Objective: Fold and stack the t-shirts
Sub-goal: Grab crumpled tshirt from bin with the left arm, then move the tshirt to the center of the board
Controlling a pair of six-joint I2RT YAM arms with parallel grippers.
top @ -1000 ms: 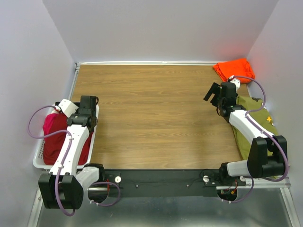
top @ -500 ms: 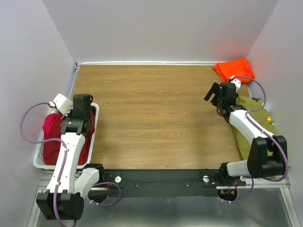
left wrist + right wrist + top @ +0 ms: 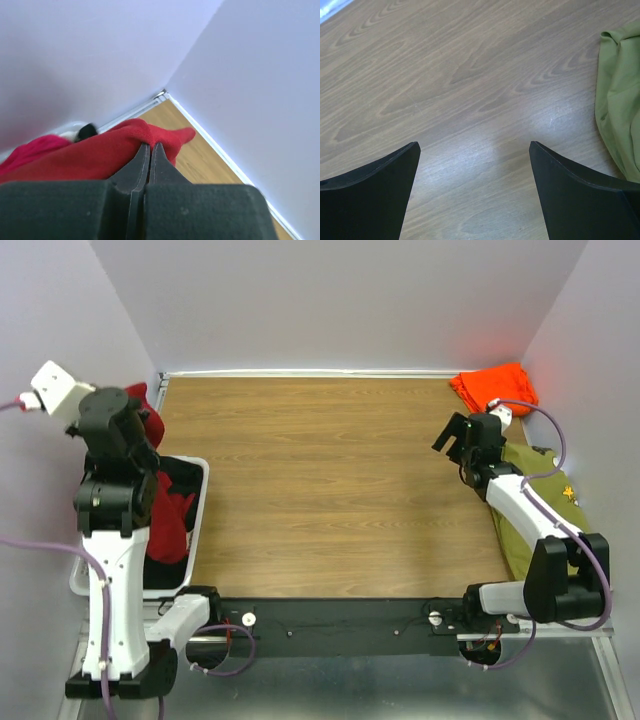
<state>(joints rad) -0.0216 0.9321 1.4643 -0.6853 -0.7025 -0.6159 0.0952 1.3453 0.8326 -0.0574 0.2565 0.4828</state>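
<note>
The dark red t-shirt (image 3: 170, 520) hangs from my raised left arm down into the white basket (image 3: 203, 502) at the left edge; a bunch of it (image 3: 148, 408) shows beside the wrist. My left gripper (image 3: 150, 146) is shut on a fold of this red t-shirt (image 3: 100, 155), high near the back left corner. The bright orange t-shirt (image 3: 493, 387) lies folded in the back right corner. My right gripper (image 3: 452, 435) hovers open over bare wood at the right, nothing between its fingers (image 3: 380, 175).
An olive green garment (image 3: 535, 510) lies along the right edge under the right arm, and its edge (image 3: 620, 100) shows beside the right gripper. Walls close off the left, back and right sides. The wooden tabletop (image 3: 330, 480) spans the middle.
My left gripper closed on the red t-shirt in the basket, then rose high and back, pulling the cloth up out of the basket. The right arm stayed still.
</note>
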